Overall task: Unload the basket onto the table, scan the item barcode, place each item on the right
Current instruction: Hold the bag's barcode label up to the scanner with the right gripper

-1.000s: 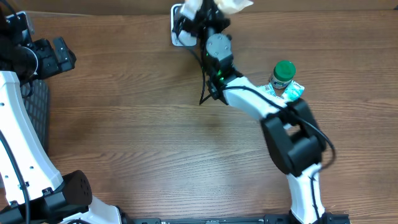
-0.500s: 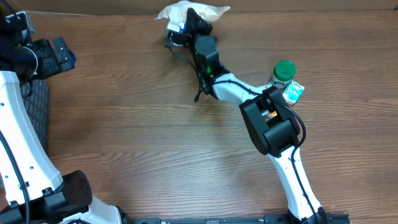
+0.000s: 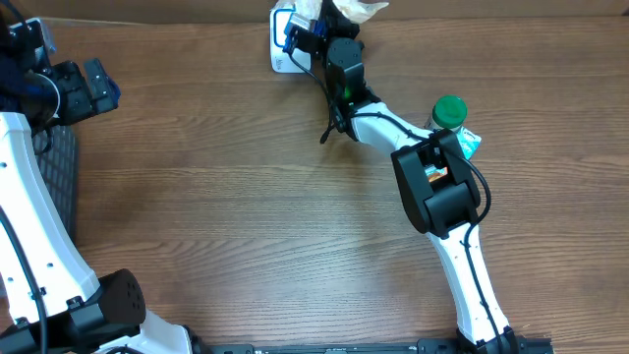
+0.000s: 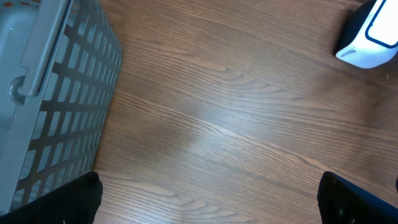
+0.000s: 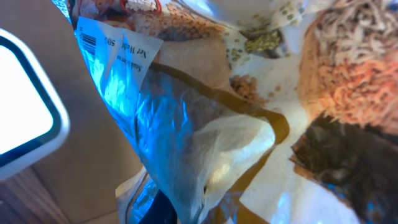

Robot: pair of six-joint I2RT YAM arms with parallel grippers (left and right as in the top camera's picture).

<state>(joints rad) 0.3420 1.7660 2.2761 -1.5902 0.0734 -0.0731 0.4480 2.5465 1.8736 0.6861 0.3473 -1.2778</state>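
Plastic packet (image 5: 186, 124) at the scanner (image 5: 25, 106)

At the counter's (image 3: 246, 216) far edge, the light, soft, slippery packet hangs just beside the white scanner, right fingers (image 3: 314, 31) pinching its crumpled film. It is probably best held beside the barcode (image 5: 90, 42). Meanwhile the left fingers (image 4: 81, 199) stand spread, empty.

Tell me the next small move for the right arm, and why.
Probably carry the packet to the right, away from the scanner. The right gripper, shut on the packet, holds it close beside the scanner, and has just passed it across the scanner.
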